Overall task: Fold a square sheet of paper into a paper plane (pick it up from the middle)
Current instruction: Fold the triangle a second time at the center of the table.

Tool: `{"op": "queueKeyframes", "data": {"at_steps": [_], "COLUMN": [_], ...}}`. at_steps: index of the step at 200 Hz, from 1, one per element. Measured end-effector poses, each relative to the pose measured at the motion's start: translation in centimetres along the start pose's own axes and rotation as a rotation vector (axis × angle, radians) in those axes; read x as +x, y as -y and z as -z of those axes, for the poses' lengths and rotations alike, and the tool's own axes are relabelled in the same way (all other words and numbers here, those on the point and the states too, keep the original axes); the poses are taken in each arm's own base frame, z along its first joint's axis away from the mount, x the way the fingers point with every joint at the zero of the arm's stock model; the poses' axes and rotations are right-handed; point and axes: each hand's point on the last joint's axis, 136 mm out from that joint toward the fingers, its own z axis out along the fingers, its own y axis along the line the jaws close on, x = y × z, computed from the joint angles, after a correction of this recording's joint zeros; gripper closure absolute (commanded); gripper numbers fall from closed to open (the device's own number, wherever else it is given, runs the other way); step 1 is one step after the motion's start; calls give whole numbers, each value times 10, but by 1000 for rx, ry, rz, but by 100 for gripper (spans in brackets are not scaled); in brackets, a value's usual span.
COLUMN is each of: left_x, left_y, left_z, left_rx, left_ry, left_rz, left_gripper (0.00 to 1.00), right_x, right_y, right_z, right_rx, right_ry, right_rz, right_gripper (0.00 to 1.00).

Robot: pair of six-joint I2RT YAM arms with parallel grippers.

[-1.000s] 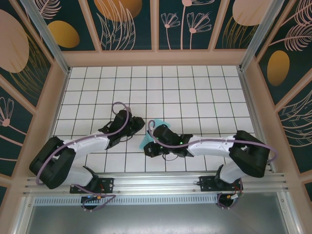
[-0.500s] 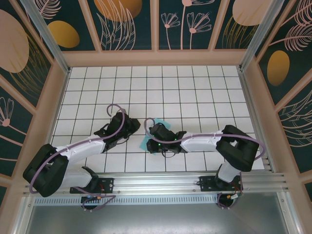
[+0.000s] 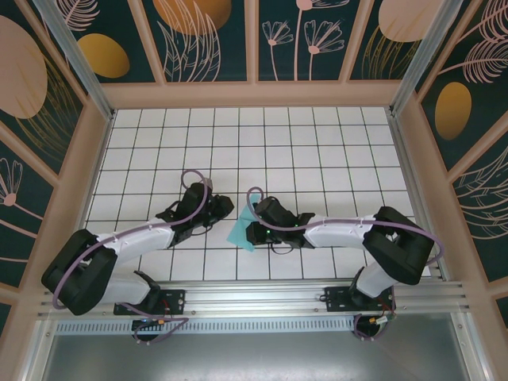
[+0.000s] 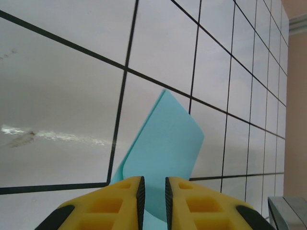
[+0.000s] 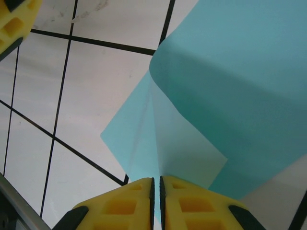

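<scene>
The square sheet of paper (image 3: 240, 232) is turquoise, creased and partly folded, near the front middle of the white tiled table (image 3: 317, 143). My right gripper (image 3: 252, 230) is shut on it: in the right wrist view a raised crease of the paper (image 5: 230, 96) runs straight into the closed jaws of the gripper (image 5: 157, 191). My left gripper (image 3: 228, 208) sits just left of and behind the paper, apart from it. In the left wrist view its jaws (image 4: 153, 191) stand a narrow gap apart with nothing between them, and a curled flap of the paper (image 4: 168, 143) lies beyond.
Wooden frame walls (image 3: 254, 94) enclose the table on three sides. A metal rail (image 3: 254, 298) with both arm bases runs along the near edge. A yellow finger of the left gripper (image 5: 14, 19) shows in the top left corner of the right wrist view.
My right gripper has shifted slightly right and back with the paper, so more of the sheet shows to its left. The left gripper has edged a little closer to the paper.
</scene>
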Motion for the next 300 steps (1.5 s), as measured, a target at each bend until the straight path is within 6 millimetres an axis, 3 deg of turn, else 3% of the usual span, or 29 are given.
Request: {"op": "queueKeyframes", "data": {"at_steps": [71,164,300], "left_x": [31,61,67], "left_y": [1,-1,-3], "left_z": [-18,-32,-38], "left_rx": [50,63,72], "left_ry": [-175,-317,-338], "left_rz": [-23,-42,-63], "left_gripper": [83,84,80], "right_x": [-7,7,4], "right_y": [7,25,24], "right_z": [0,-8,-8], "right_rx": [8,42,37], "right_ry": [14,-15,-6], "right_rz": [-19,-33,-42], "right_gripper": [85,86,86]}}
